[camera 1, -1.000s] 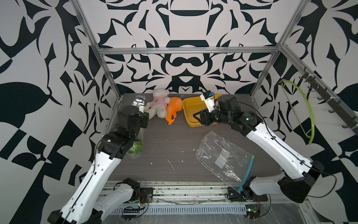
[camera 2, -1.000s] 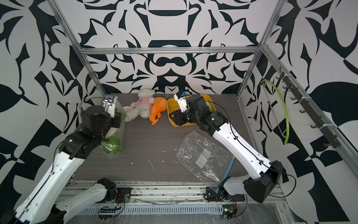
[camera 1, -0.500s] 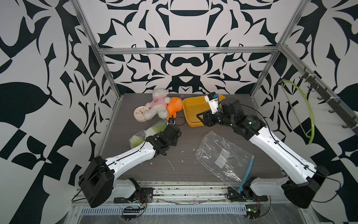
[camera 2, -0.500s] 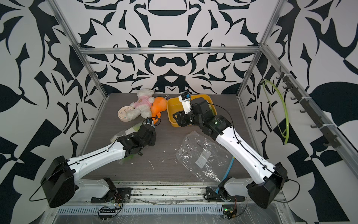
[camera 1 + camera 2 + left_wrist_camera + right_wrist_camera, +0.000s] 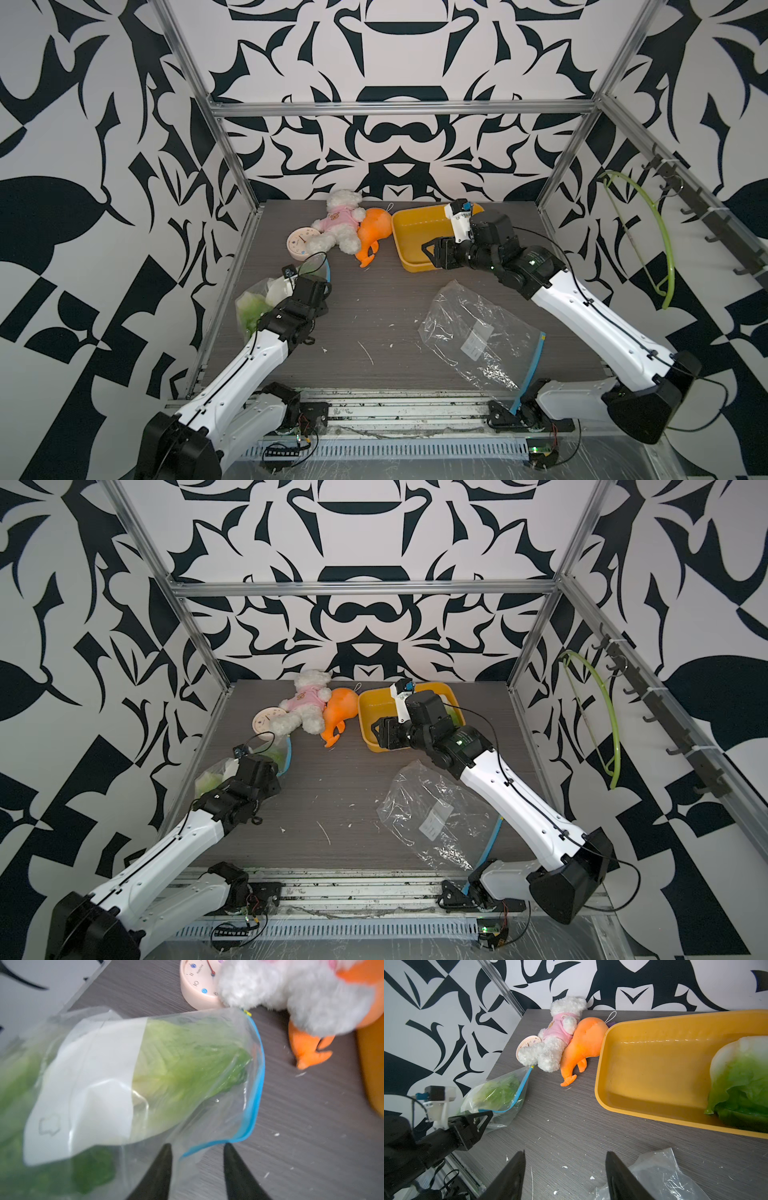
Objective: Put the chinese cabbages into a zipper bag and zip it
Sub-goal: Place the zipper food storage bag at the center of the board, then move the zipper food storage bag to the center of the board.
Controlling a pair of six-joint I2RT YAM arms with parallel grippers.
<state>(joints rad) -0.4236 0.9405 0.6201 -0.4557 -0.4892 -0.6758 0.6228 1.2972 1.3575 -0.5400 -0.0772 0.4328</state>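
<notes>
- One cabbage lies loose in the right end of the yellow tray, at the far side of the table.
- More cabbage is inside the zipper bag, which lies at the left edge of the table. I cannot count the heads through the film.
- The bag's blue zip strip curves and looks unsealed, with its mouth facing right.
- The left gripper sits at the near corner of that mouth. Its fingers are apart, and the zip corner runs just past the tips without being pinched.
- The right gripper hovers over the bare table by the tray's near left corner. Its fingers are wide and empty, and the loose cabbage is well off to the right of them.
- The step in hand is probably fetching that last head:
  - turn the right fingers towards the tray's right end;
  - come down across the white stem, not the soft leaves;
  - clear the tray wall before heading left.
- The left fingers would do well to pinch one lip of the mouth and lift it, so the head slides in stem first.
- A spare bag lies near right, and a teddy, an orange toy and a clock crowd the far side of the bag's mouth.
</notes>
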